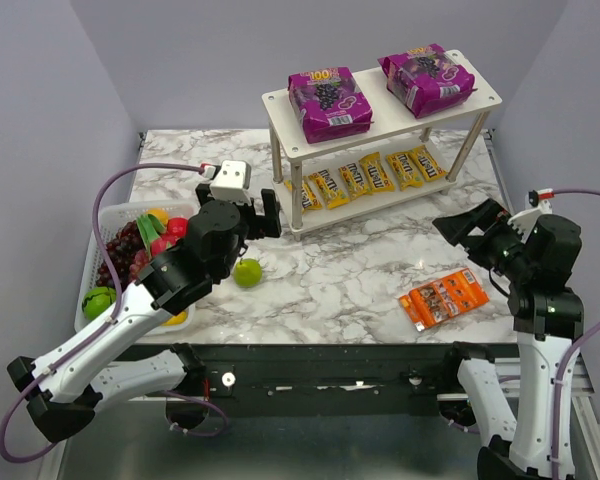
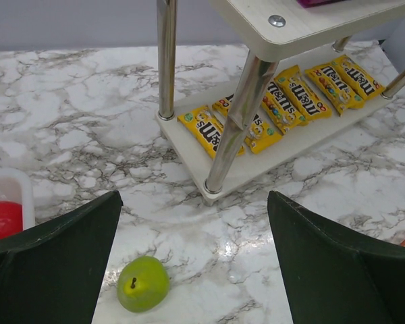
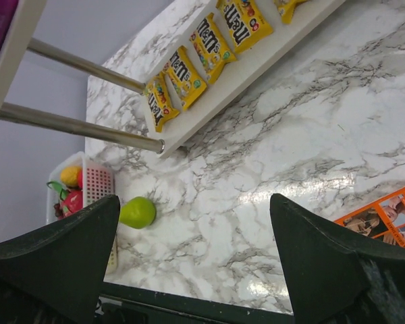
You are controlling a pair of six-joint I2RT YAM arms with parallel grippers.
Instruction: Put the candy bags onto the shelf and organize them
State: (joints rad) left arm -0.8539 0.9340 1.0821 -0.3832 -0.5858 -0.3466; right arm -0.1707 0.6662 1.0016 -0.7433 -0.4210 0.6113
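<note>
Left arm reaches up from the near-left corner, elbow bent, with the left gripper (image 2: 194,201) hanging in the air over the left half of the worktop (image 1: 360,262) and pointing at the shelf's left end. Jaws are spread wide, nothing in them. The right arm stands up at the near-right corner and bends back toward the middle. The right gripper (image 3: 194,202) is also wide apart and empty, tilted down at the marble.

Candy-wise: the shelf (image 1: 375,95) sits along the far edge, right of centre. Two purple pouches (image 1: 328,103) lie flat on the top tier, one at each end with a gap between them. Six yellow packets (image 1: 375,177) are lined up side by side on the bottom tier. The orange pack (image 1: 443,298) is the odd one out, lying flat on the worktop near the near edge, toward the right corner, well apart from the shelf and just below the right gripper in the top view.

A green apple (image 1: 247,272) sits loose on the marble near the near edge, left of centre. The white fruit basket (image 1: 113,211) full of fruit hugs the left edge. White-grey marble top, plain pale lavender walls around it.
</note>
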